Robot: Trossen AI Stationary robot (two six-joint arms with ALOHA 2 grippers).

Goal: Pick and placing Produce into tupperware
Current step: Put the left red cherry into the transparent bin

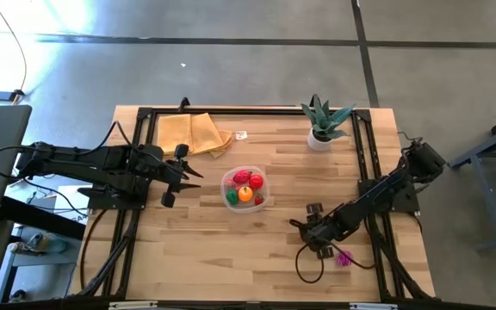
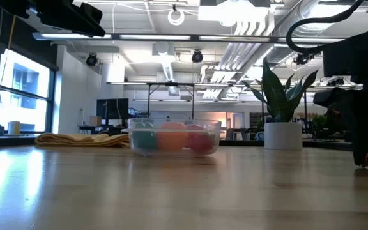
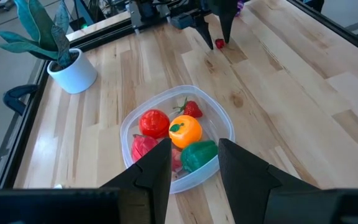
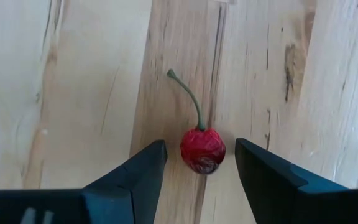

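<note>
I see a small red cherry (image 4: pixel 202 149) with a green stem lying on the bare wood, straddled by my right gripper (image 4: pixel 201 165). Its jaws stand open, one finger on each side of the cherry with a gap left on both sides, so nothing is gripped. The tupperware (image 1: pixel 264 193) sits near the table's middle, well apart from the cherry, holding a red tomato-like piece (image 3: pixel 154 122), an orange (image 3: pixel 185 131), a strawberry (image 3: pixel 192 109), a green piece (image 3: pixel 198 153) and a pinkish-red piece (image 3: pixel 143 147). My left gripper (image 3: pixel 194 155) hovers just beside the container on its left; its jaws are partly open and empty. In the high view the right arm hides the cherry, and a magenta piece (image 1: pixel 344 257) lies beside that arm. A potted plant (image 1: pixel 323 123) and a folded tan cloth (image 1: pixel 189 133) stand along the far edge.
</note>
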